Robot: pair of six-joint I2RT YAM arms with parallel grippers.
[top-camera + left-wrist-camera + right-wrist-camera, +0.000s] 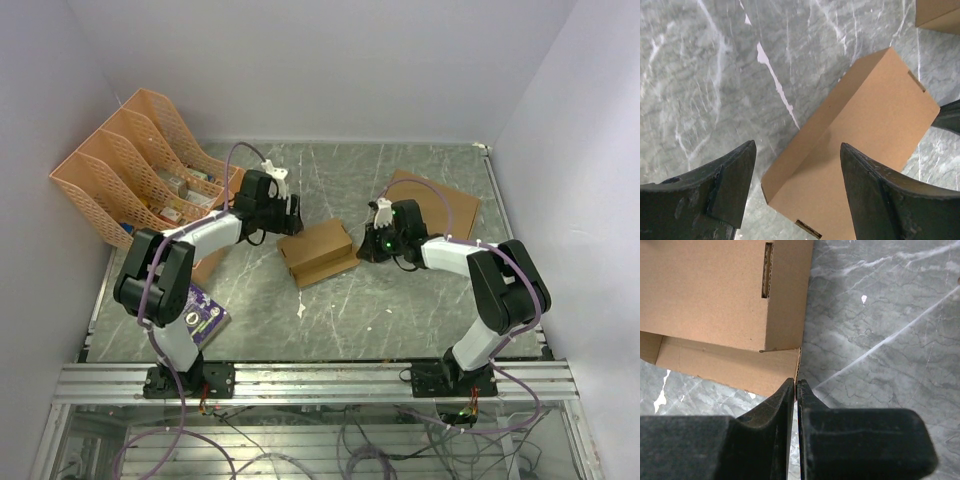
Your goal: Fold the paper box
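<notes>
One marble bench [400, 310] carries everything. Two arms reach inward from its near edge, elbows bent outward. One orange file rack [120, 170] stands at the far left and one flat cardboard sheet [455, 205] lies far right. One paper box [320, 250], partly open and narrow, lies mid-bench between the grippers. One purple card [205, 312] lies near left. Left gripper [797, 150] hovers over the box's end, jaws wide. Right gripper [796, 387] points at a flap corner, jaws pressed together.
</notes>
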